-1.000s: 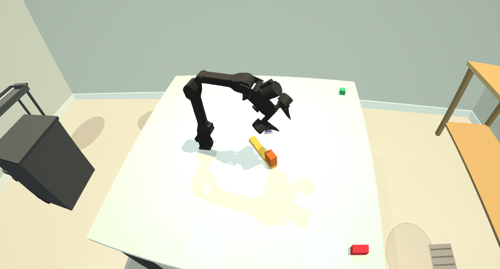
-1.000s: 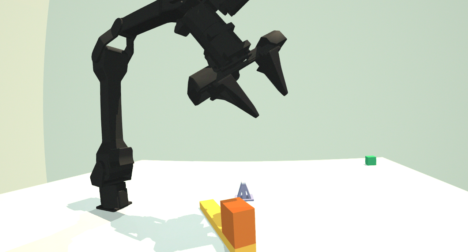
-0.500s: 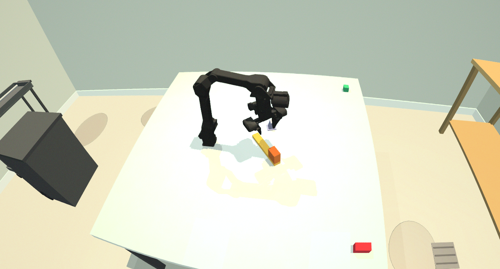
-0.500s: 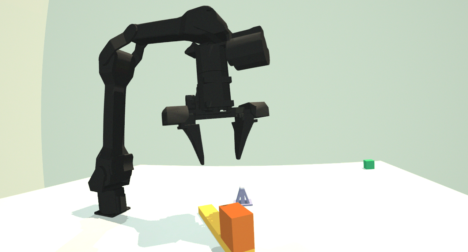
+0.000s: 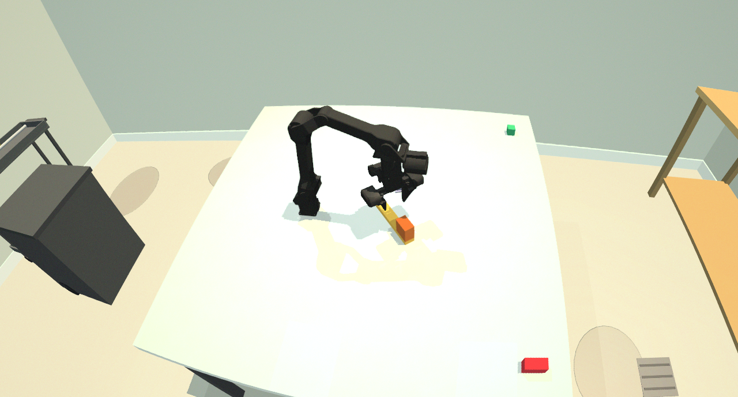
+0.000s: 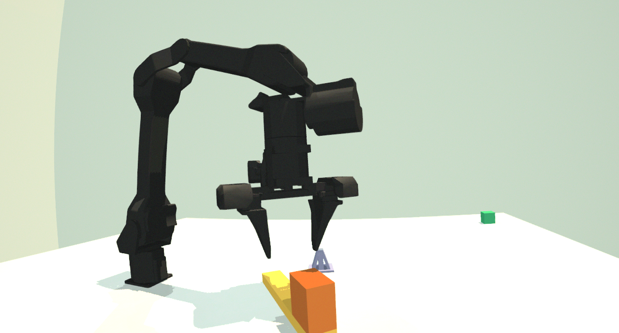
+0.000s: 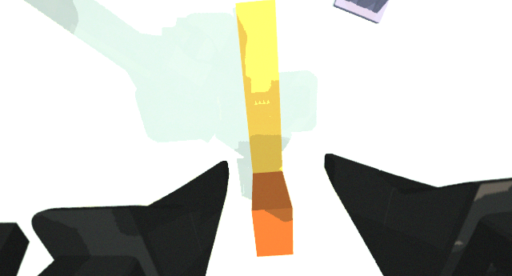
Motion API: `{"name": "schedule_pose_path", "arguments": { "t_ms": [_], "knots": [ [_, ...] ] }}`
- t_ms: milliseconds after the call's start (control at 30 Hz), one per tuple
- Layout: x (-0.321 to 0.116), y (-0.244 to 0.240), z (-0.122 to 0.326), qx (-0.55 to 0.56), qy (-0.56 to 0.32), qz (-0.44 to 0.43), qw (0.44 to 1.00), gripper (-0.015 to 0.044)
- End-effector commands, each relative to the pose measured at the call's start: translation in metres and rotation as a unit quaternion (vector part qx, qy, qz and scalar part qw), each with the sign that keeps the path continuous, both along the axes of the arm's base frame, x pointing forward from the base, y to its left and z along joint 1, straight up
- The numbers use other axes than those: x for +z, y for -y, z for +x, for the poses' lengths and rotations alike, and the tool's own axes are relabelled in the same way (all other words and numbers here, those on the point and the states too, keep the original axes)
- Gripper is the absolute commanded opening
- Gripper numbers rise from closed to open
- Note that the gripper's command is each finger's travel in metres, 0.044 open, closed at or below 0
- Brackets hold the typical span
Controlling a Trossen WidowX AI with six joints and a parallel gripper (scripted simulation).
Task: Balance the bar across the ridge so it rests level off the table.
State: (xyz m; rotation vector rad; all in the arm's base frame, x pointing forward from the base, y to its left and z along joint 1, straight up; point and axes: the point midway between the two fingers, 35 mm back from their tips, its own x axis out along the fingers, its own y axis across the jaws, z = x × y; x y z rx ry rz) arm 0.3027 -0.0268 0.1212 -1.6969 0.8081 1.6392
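The yellow bar (image 5: 390, 215) (image 6: 276, 280) (image 7: 262, 48) lies flat on the table, with an orange block (image 5: 405, 229) (image 6: 312, 300) (image 7: 273, 232) standing on its near end. The grey-lilac ridge (image 6: 320, 257) (image 7: 368, 0) stands on the table beyond the bar, with nothing on it; in the top view the arm hides most of it. My gripper (image 5: 395, 204) (image 6: 292, 253) (image 7: 276, 163) points down, open and empty, above the bar. In the wrist view the fingertips are on either side of the bar's line, near the block, touching neither.
A small green cube (image 5: 511, 130) (image 6: 487, 217) sits at the table's far right corner. A red block (image 5: 535, 365) lies near the front right corner. A dark cabinet (image 5: 67, 229) and a wooden shelf (image 5: 696, 204) stand off the table.
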Motion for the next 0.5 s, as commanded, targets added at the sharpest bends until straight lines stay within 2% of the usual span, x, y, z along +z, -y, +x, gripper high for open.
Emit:
{"name": "schedule_pose_path", "arguments": {
  "t_ms": [0,133,467],
  "knots": [
    [-0.024,0.0,-0.001,0.002,-0.002,-0.002,1.0,0.0315],
    [-0.046,0.0,-0.004,0.002,-0.003,-0.002,1.0,0.0315],
    [-0.054,0.0,-0.004,0.002,-0.003,-0.002,1.0,0.0315]
  ]
}}
